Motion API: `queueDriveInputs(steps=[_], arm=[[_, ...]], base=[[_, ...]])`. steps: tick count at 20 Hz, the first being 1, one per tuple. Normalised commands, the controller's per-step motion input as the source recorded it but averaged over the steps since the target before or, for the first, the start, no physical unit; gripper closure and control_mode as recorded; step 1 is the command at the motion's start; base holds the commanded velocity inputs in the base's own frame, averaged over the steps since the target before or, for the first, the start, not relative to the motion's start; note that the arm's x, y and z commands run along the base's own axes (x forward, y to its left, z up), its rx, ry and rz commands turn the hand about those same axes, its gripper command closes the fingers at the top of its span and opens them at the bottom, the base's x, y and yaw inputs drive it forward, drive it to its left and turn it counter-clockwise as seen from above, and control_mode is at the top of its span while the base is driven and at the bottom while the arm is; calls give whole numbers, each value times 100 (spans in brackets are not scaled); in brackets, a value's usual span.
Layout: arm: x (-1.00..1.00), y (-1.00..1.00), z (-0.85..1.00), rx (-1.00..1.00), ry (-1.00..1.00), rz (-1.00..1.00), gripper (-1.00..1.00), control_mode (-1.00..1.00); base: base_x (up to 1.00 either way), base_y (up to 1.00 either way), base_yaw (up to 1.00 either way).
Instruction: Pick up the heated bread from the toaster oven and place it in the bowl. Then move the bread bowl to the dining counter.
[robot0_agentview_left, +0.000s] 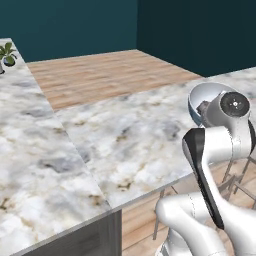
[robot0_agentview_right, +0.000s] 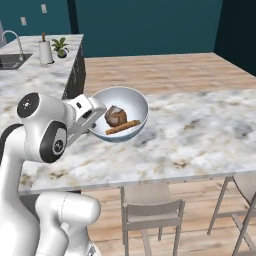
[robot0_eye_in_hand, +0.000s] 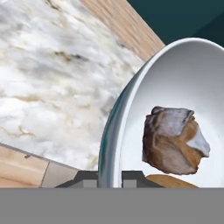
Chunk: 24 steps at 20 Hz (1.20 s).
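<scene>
My gripper (robot0_eye_in_hand: 109, 178) is shut on the near rim of the pale blue-white bowl (robot0_agentview_right: 131, 102), one finger (robot0_eye_in_hand: 85, 177) outside the wall and one inside. The bowl (robot0_eye_in_hand: 183, 78) hangs tilted over the left part of the marble dining counter (robot0_agentview_right: 200, 135). Whether it touches the top I cannot tell. Inside lie the heated bread (robot0_agentview_right: 123, 128), which is the thin tan stick, and a dark brown chunk (robot0_agentview_right: 115, 116). In the hand view the chunk (robot0_eye_in_hand: 175, 140) sits above the bread (robot0_eye_in_hand: 170, 181). From the left base, my wrist covers most of the bowl (robot0_agentview_left: 202, 95). The toaster oven is out of view.
A second marble worktop (robot0_agentview_right: 30, 80) runs off to the left with a sink (robot0_agentview_right: 10, 59), a white canister (robot0_agentview_right: 45, 51) and a small potted plant (robot0_agentview_right: 61, 47). Chairs (robot0_agentview_right: 150, 210) stand under the dining counter's near edge. Wooden floor (robot0_agentview_left: 105, 75) lies beyond.
</scene>
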Motion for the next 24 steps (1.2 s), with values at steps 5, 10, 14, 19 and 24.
queueDriveInputs(steps=[5, 10, 14, 19, 24], arm=[[69, -9, -5, 0, 26, 0, 100, -100], [100, -32, -50, 0, 35, 0, 100, -100], [100, -49, -82, 0, 12, 0, 100, -100], [100, -62, -46, 0, 16, 0, 100, -100], [100, -32, -43, 0, 7, 0, 100, -100]], base=[[0, 0, 0], [0, 0, 0], [0, 0, 0], [0, 0, 0], [0, 0, 0]])
